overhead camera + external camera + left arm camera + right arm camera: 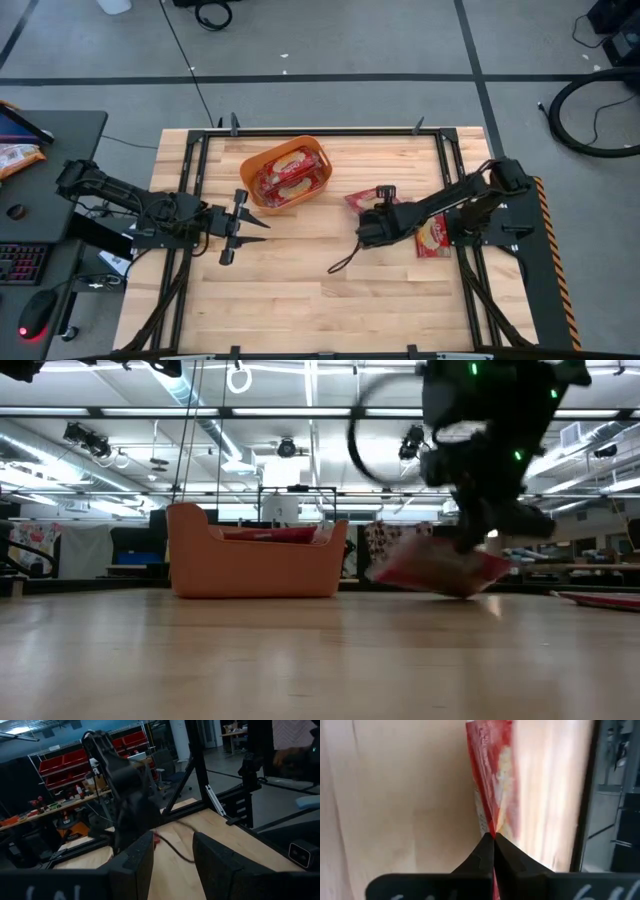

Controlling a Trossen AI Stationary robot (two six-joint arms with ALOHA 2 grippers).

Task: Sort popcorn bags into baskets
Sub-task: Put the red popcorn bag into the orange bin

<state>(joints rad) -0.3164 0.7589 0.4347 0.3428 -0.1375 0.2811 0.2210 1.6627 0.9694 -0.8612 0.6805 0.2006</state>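
Bare table lay open along the near side. The basket and 2 arms blocked the middle.

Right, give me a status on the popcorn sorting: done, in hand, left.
Done: several popcorn bags already lie in the orange basket. In hand: the right tool is shut on the edge of a red bag, tilted just off the table in the low view. Left: another bag lies on the wood under the right arm. The left tool waits open beside the basket.
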